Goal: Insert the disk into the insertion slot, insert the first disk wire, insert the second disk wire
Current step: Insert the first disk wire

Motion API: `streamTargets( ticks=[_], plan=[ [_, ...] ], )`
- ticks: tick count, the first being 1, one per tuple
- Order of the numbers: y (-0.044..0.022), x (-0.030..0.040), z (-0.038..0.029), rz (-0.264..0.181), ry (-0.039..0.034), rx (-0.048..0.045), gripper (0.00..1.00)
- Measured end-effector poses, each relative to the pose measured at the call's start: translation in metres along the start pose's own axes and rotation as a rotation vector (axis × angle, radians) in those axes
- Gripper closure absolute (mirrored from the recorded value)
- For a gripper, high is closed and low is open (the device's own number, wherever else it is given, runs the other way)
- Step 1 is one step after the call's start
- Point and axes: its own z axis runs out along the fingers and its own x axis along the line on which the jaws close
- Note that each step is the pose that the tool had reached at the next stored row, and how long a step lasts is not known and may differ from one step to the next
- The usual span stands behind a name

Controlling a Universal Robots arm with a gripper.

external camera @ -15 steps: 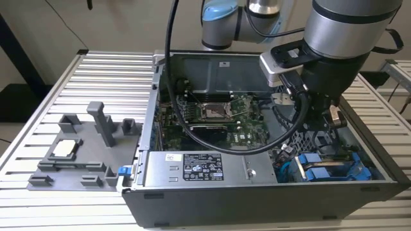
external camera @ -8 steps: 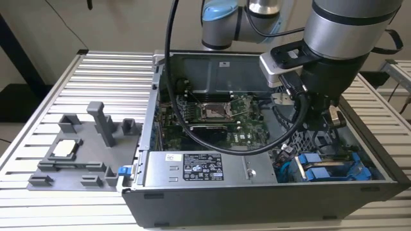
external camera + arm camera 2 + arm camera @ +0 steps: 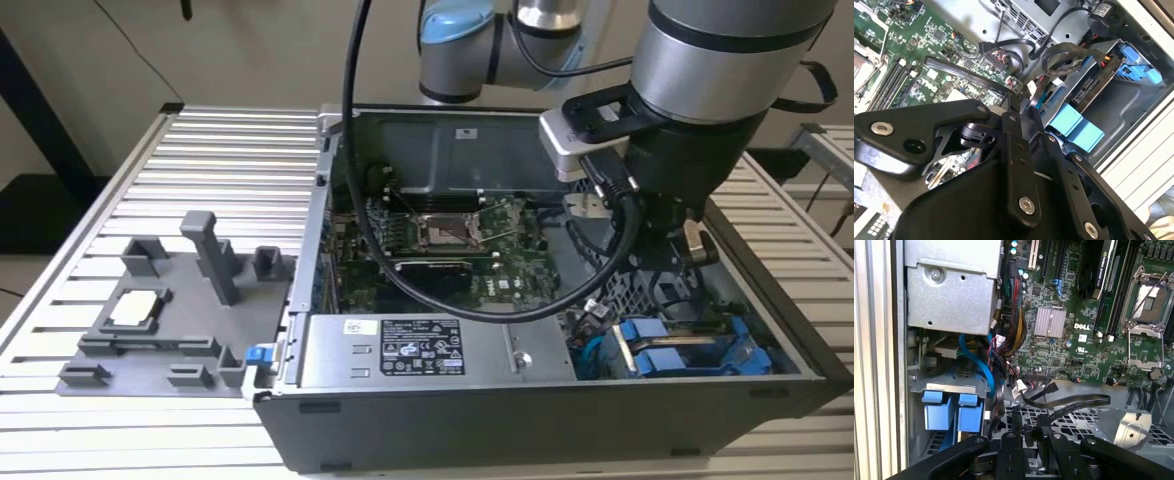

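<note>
My claw is nearly shut. It hangs low inside the computer case, just beside a flat black wire. The disk sits in its slot at the case corner. I judge this a wire step: square the plug, push straight, and keep off the coloured bundle.

Exterior view: the arm is cut off at the top edge. Both wrist views: the gripper body and the motherboard run off the picture's edge. Second wrist view: wires partly cover the disk, and the bay hides the rest of it.
</note>
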Motion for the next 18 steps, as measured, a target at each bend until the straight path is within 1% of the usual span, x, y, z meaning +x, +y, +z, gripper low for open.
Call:
streamTargets(
  ticks=[2,3,18],
  plan=[
    [0.0,0.0,0.0,0.0,-0.0001,0.0001,0.75],
    [0.0,0.0,0.0,0.0,-0.0001,0.0001,0.83],
    [0.0,0.0,0.0,0.0,0.0001,0.0002,0.84]
  ],
)
